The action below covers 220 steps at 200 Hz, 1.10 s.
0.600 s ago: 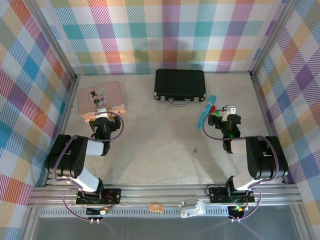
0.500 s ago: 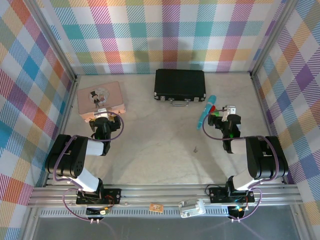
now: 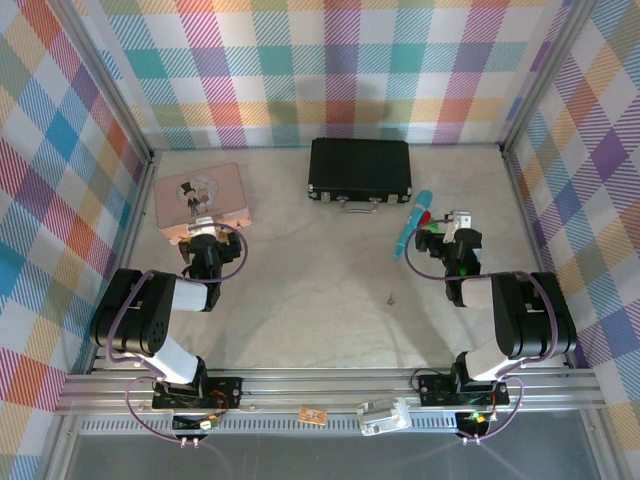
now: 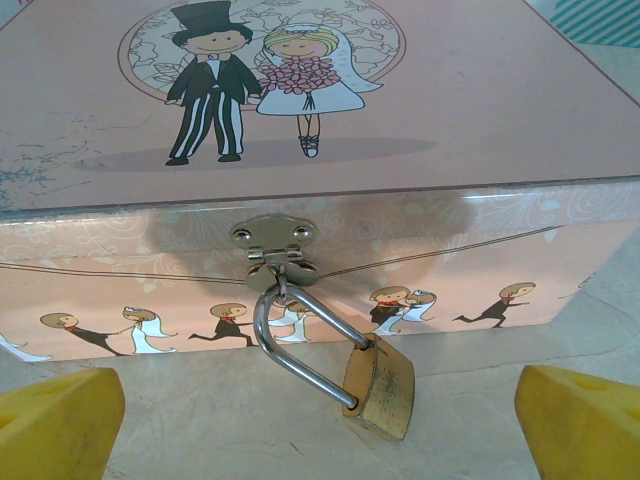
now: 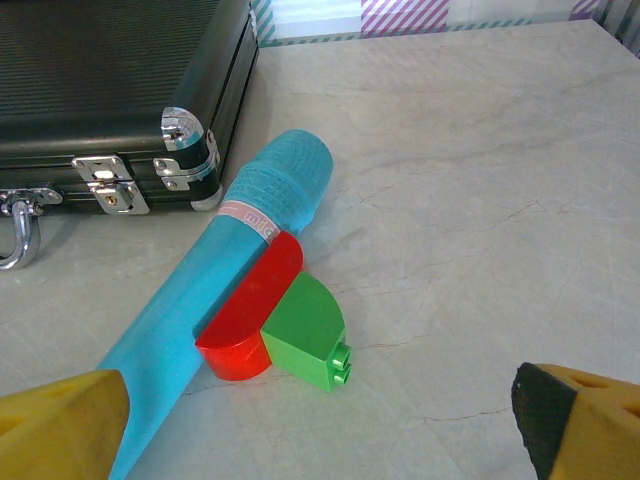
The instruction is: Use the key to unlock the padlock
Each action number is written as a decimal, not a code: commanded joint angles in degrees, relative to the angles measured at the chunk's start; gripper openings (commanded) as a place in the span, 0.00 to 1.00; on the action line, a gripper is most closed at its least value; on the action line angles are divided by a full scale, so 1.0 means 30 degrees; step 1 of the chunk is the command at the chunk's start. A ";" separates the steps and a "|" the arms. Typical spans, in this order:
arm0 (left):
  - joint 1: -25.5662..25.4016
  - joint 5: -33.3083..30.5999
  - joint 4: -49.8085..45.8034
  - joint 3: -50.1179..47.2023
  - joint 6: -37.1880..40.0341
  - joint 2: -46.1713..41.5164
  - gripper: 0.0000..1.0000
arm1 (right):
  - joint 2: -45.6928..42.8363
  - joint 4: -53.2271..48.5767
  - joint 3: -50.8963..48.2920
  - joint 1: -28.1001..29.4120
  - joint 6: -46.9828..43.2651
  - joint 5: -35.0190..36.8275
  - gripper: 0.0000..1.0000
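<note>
Pink tin (image 4: 420, 110) printed with a bride and groom stands at the far left of the tabletop (image 3: 300, 260), its front wall facing the left jaws. A black case (image 3: 360, 168) with metal latches lies at the far middle. To its right a blue tube (image 5: 225, 260) lies slanted, one end just beside the case's corner. A red half-round block (image 5: 245, 320) leans against the tube's side and a green block (image 5: 310, 345) touches the red one. These three sit just ahead of the right jaws, which are spread wide with the yellow fingertips (image 5: 585, 425) at the lower corners of the right wrist view, gripping nothing. The padlock (image 4: 380, 385) hangs by its silver shackle from the tin's hasp (image 4: 275, 245). Its brass body is tilted and its lower end rests on the tabletop against the foot of the tin. It lies between the left fingertips (image 4: 55, 425), slightly ahead of them and touching neither, and the left jaws are likewise spread wide and hold nothing. The key (image 3: 390, 297) is a grey speck on bare tabletop between the two arms, nearer the right one, on the near side of the tube and well apart from both jaws and from the padlock.
</note>
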 commanded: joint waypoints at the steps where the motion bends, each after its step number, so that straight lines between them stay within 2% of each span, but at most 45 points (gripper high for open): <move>1: 0.0014 0.0154 0.0370 0.0058 0.0068 0.0046 1.00 | 0.0150 0.0132 0.0241 -0.0144 -0.0219 -0.0283 0.99; 71: 0.0012 0.0217 0.0458 0.0000 0.0142 0.0026 1.00 | 0.0114 0.0232 0.0169 -0.0139 -0.0219 -0.0288 0.99; 89: 0.0000 0.0299 0.0571 -0.0044 0.0228 -0.0089 1.00 | -0.0321 -0.0204 0.0324 -0.0113 0.0019 0.0361 1.00; 109: -0.0280 -0.0304 -0.2645 0.1008 0.0381 -0.1742 1.00 | -0.1090 -0.1093 0.0516 0.0147 -0.0348 0.0435 0.99; 132: -0.0463 -0.1362 -0.5866 0.1802 0.0088 -0.4288 1.00 | -0.3614 -0.5702 0.1859 0.0457 -0.0275 0.1182 0.98; 147: -0.0478 -0.1572 -0.8453 0.2610 -0.1092 -0.5805 1.00 | -0.5298 -0.8701 0.2997 0.0484 0.0763 0.1273 0.96; 163: -0.0582 -0.1320 -1.2001 0.4210 -0.2990 -0.6760 1.00 | -0.6669 -1.3501 0.4790 0.0584 0.2408 0.0983 0.91; 186: -0.1095 0.0076 -1.5183 0.5882 -0.6542 -0.6826 1.00 | -0.7751 -1.9392 0.6678 0.1060 0.4363 -0.0227 0.84; 220: -0.3758 0.0609 -1.6590 0.7309 -1.1439 -0.5173 1.00 | -0.8555 -2.5995 0.7840 0.3180 0.6836 -0.0617 0.69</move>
